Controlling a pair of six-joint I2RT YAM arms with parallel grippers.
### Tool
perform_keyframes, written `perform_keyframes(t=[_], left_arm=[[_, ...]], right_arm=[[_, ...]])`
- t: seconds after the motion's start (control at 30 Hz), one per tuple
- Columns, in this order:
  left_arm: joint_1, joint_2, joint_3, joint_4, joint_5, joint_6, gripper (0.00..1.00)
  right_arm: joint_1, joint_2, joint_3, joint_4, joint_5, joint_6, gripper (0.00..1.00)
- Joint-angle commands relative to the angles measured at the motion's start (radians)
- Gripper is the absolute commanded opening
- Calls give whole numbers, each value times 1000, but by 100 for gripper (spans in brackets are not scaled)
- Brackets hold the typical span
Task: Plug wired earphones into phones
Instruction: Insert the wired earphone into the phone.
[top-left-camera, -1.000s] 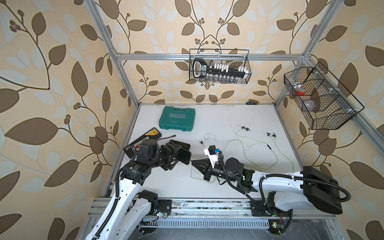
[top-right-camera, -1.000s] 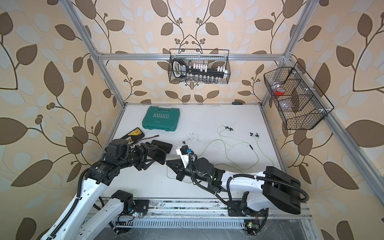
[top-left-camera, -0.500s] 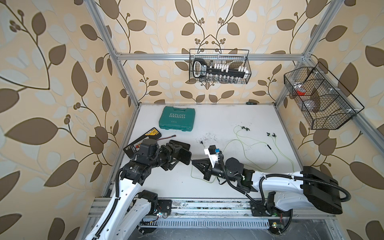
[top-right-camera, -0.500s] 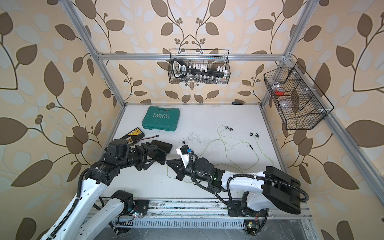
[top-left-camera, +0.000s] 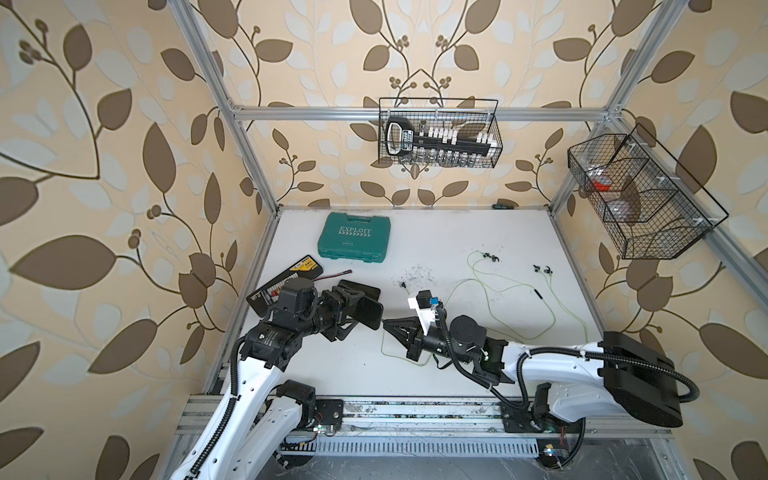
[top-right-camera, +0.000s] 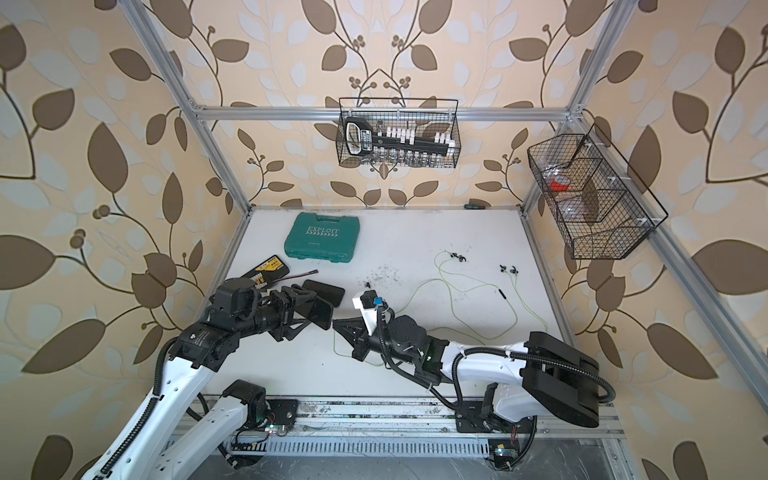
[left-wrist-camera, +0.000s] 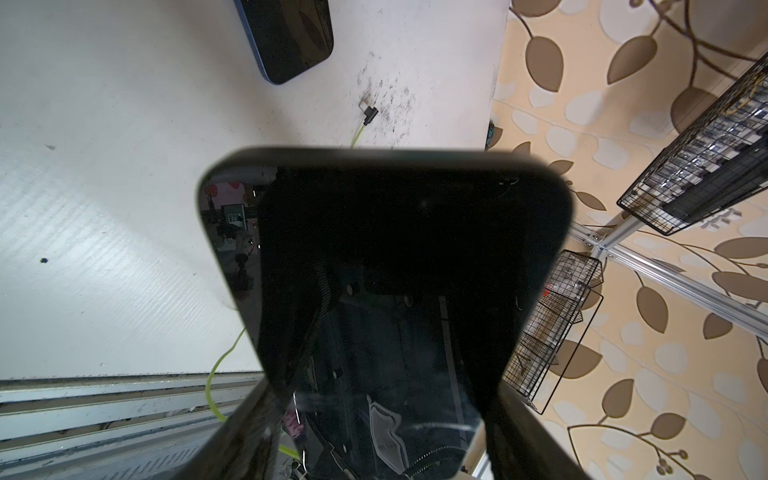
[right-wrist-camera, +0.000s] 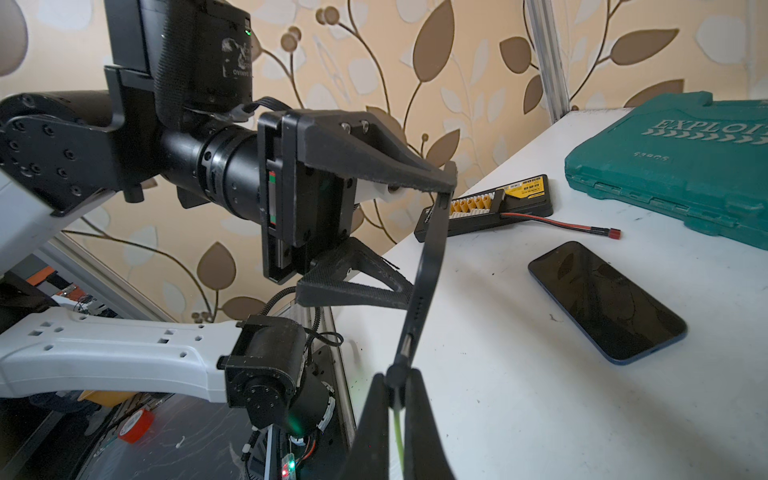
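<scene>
While the white desk carries most of the clutter, the work sits at its near edge, where the two arms meet nose to nose above the surface. On the left arm, the fingers are clenched on a flat black smartphone with a glossy dark screen, held off the desk on edge with its lower rim turned toward the right arm. The right arm's fingers are pinched tight on the small black plug of one thin yellow-green earphone cable, which trails back across the desk to its black earbuds near the far side.

In the right wrist view the plug tip sits at the held phone's bottom edge, right by the slot there; whether it has entered or only touches I cannot tell. So the step in hand looks like the first insertion, roughly the task's first half.

A second flat black smartphone lies screen-up on the desk beside the teal plastic tool case, well apart from the second earphone set, whose earbuds lie toward the right edge. Its angled black plug rests loose among dark specks, unplugged.

The next move, I judge, calls for a straight push along the phone's long axis, with the left arm bracing firmly. Any sideways drift would likely skid the plug off the rim or bend it.
</scene>
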Motion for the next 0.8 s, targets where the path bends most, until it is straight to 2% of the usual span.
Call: perform_keyframes(t=[0.0,0.43,0.77], left_arm=[[-10,-23,26,63,39,-1,67],[-10,-15,32,63,47,36,67],[-10,-35,16,76,41,13,67]], right_arm=[[-4,25,35,7,-9,11,0],[-15,43,96,-84,-36,59,0],[-15,76,137,-79,7,96,0]])
